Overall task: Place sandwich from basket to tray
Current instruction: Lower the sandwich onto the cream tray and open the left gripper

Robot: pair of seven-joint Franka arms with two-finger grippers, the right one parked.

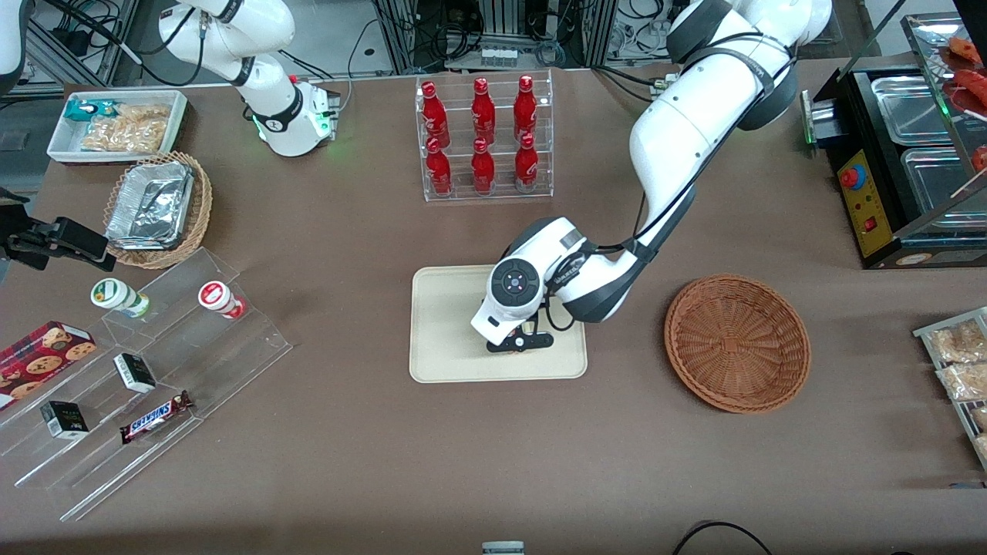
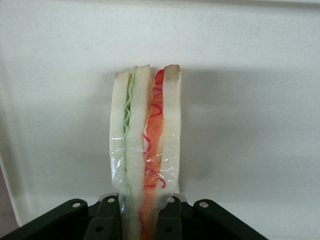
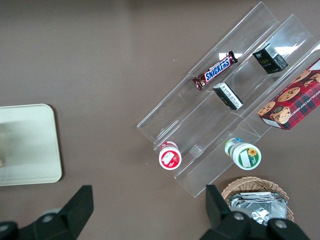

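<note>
You're over the tray (image 1: 443,339) now, with the gripper (image 1: 518,340) low above its cream surface, on the part nearest the basket (image 1: 736,343), and that basket sits bare on the counter (image 1: 347,447) toward the working arm's end. The wrist camera gives you the clear story: the sandwich (image 2: 145,145) is pinched between the dark fingers (image 2: 106,217), narrowed tight onto its wrapped end, the wedge standing on edge with the green layer and the red layer facing the lens and the tray's pale floor spread out around it. So you're in the placing step, the carry looks finished, and what's left is the set-down. Whether the bread's free end touches the tray already, you can't tell from here; the shadow beside it says it's close. Your next move, as I read it, is a short, gentle descent until the wedge rests, then spread the fingers just enough to let go. Watch the thin edge: it may topple onto its flat face once released, which is fine, provided it stays inside the rim. Then lift straight up and clear
</note>
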